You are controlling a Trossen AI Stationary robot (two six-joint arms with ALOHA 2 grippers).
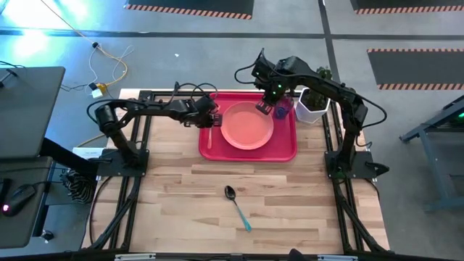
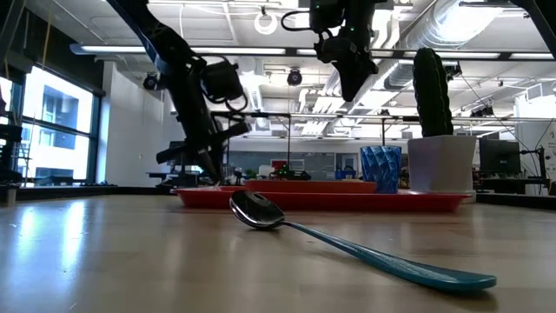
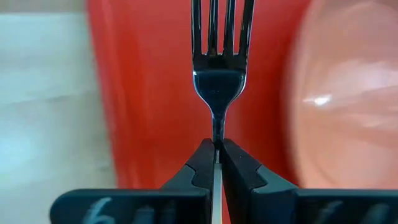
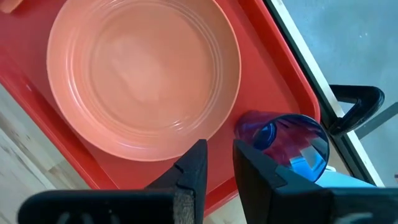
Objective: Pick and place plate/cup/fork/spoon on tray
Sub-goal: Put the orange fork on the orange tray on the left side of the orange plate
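From above, the left gripper (image 1: 208, 116) hides part of the fork (image 3: 217, 59) at the tray's (image 1: 286, 154) nine o'clock edge; its wrist camera shows it pinching the neck. Right gripper (image 4: 217, 165), fingers parted and empty, hangs over plate (image 1: 247, 125) and cup (image 4: 289, 140). The spoon (image 1: 237, 206) lies at six o'clock.

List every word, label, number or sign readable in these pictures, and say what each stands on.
No text can be read.
Left claw: pale marks on its housing, too blurred to read.
Paper by the table's left edge: print too small to read.
Tray, plate, cup, spoon: no markings.
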